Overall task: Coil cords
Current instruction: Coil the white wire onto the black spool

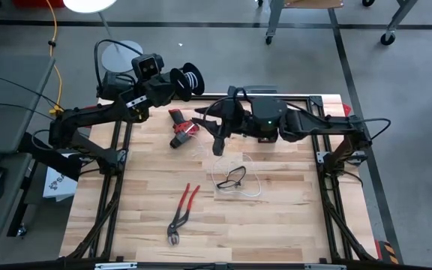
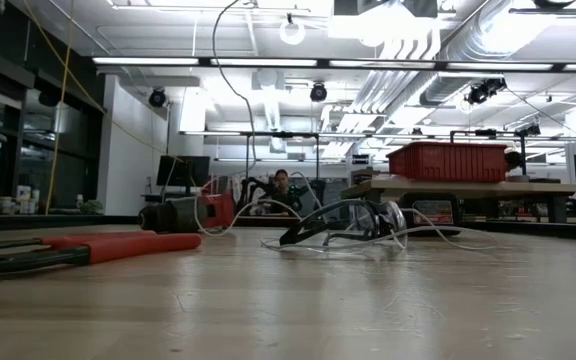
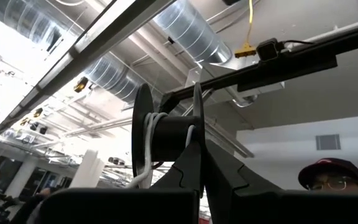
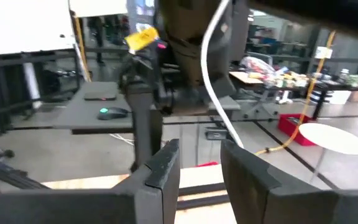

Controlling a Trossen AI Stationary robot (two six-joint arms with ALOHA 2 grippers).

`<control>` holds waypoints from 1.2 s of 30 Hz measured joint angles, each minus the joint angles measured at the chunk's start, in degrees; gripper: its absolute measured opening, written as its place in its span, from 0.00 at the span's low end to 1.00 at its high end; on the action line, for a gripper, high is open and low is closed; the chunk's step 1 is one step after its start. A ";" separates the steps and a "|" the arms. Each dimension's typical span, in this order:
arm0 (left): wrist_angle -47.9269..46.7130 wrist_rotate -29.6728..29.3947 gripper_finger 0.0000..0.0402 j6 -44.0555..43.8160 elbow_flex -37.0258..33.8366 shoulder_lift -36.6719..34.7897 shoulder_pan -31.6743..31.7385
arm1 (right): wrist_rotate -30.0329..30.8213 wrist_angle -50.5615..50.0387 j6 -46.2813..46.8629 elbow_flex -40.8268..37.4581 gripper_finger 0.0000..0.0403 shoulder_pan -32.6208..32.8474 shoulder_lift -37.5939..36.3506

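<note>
Left gripper [image 1: 177,81]: clamped on small black round spool [image 1: 191,79], raised. Right gripper [image 1: 219,146]: fingers apart and empty near thin white cord [image 4: 214,93].

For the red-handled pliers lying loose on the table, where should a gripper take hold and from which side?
Probably from straight above, across one red handle near its middle. The red-handled pliers lie flat on the table with the handles spread apart toward the far end and the dark jaws toward the near edge, so a single handle offers a slim bar with bare wood on both sides.
</note>
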 joint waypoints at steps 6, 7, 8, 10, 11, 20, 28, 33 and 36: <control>-0.63 -0.03 0.00 0.02 0.00 0.02 0.00 | -2.28 0.18 -5.35 1.35 0.27 2.13 -0.21; -0.60 -0.02 0.00 0.02 0.00 0.02 0.00 | -1.00 0.51 -6.83 1.79 0.27 2.55 -0.27; -0.58 -0.02 0.00 0.02 0.00 0.02 0.00 | 0.43 0.87 -8.14 2.13 0.27 2.97 -0.32; -0.55 -0.02 0.00 0.02 0.00 0.02 0.00 | 4.28 1.12 -10.35 2.55 0.27 3.48 -0.41; -0.59 -0.02 0.00 0.02 0.00 0.02 0.00 | 6.35 1.24 -10.87 2.56 0.27 3.49 -0.41; -0.61 -0.23 0.00 0.00 0.00 0.02 0.00 | 8.68 -1.28 -8.78 2.56 0.27 2.02 0.22; -0.63 -0.37 0.00 -0.02 0.00 0.02 0.00 | 6.09 -3.50 -5.42 2.49 0.27 1.04 1.47; -0.74 -0.39 0.00 -0.02 0.00 0.02 0.00 | 6.13 -1.98 -5.86 2.49 0.27 1.04 1.88; -0.72 -0.39 0.00 0.00 0.00 0.02 0.00 | 6.14 -1.06 -5.93 2.49 0.26 1.04 1.86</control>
